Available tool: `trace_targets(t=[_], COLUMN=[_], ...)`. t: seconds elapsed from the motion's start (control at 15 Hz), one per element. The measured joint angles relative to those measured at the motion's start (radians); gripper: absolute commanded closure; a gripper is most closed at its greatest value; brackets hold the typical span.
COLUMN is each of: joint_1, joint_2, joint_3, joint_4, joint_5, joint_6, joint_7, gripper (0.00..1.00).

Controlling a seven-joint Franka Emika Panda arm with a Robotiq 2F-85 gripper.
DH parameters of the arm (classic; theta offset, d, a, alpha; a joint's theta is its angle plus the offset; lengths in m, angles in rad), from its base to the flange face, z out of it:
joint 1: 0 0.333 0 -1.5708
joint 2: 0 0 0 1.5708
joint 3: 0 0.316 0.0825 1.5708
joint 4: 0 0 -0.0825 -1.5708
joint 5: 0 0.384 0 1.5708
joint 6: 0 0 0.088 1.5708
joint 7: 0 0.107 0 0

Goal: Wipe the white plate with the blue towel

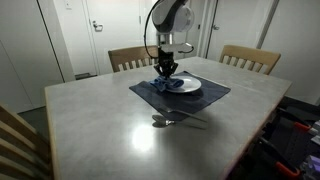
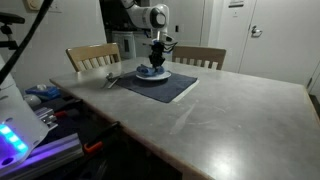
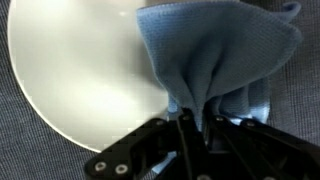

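Observation:
A white plate sits on a dark blue placemat on the grey table; it also shows in an exterior view and in the wrist view. My gripper is shut on the blue towel, pinching a bunched fold between its fingers. The towel hangs down onto the plate and covers part of it. In an exterior view the gripper stands right over the plate with the towel beneath it.
A metal spoon lies on the table in front of the placemat; it shows in an exterior view too. Wooden chairs stand along the far side. A cluttered bench is beside the table.

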State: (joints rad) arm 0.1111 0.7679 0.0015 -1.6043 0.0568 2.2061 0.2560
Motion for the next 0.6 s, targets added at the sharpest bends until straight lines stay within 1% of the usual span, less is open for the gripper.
trace_targets(t=[0.33, 0.6], joint_1=[-0.028, -0.041], joint_2=[-0.004, -0.021], joint_3=[-0.001, -0.001], joint_4=[-0.01, -0.043], joint_5=[0.03, 0.042], joint_6=[-0.099, -0.146], joint_7=[0.0, -0.006], gripper=[0.97, 0.97])
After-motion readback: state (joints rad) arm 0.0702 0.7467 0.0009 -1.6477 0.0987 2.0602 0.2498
